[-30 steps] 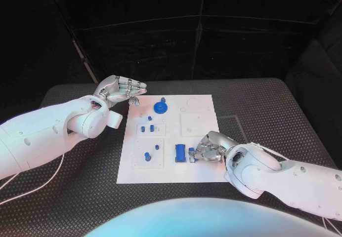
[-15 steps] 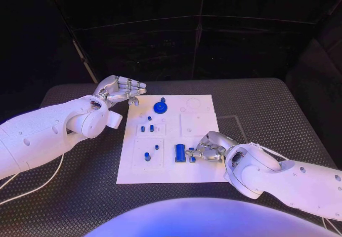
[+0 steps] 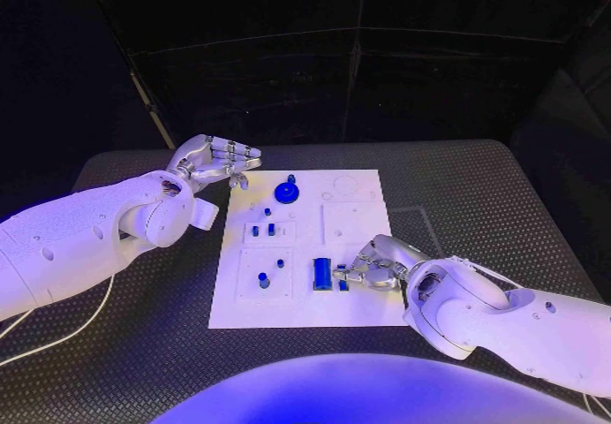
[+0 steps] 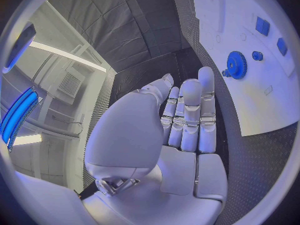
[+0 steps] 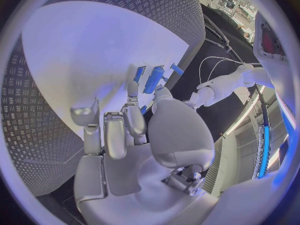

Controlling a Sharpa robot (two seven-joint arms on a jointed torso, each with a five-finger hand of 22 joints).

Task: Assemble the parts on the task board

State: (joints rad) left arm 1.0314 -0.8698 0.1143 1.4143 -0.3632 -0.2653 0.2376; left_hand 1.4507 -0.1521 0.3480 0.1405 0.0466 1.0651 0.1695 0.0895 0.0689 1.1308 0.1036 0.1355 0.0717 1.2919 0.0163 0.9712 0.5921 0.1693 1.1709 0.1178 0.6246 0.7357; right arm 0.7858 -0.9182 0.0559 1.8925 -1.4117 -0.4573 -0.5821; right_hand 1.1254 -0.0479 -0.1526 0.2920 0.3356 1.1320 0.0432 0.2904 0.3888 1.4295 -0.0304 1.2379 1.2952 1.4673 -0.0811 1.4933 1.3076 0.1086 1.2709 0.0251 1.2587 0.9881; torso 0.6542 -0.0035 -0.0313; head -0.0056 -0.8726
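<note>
Board [image 3: 346,305]: white plate, mid tabletop [image 3: 509,203].
Parts: blue gear [image 3: 288,191] at the board's far end; small blue pegs [image 3: 261,230] in the middle; blue block [image 3: 322,271] at the near end.
Right hand [image 3: 372,264]: over the board's near right corner, fingers curled about a small blue piece [image 3: 343,281] beside the block; grip not certain.
Left hand [image 3: 216,160]: off the board's far left corner, fingers curled in, holding nothing.

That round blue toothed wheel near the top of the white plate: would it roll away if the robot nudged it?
Probably not. The blue gear seems to lie flat on the task board, so a nudge would likely slide it. It looks like rigid plastic, light for its size. On edge, it could roll.
</note>
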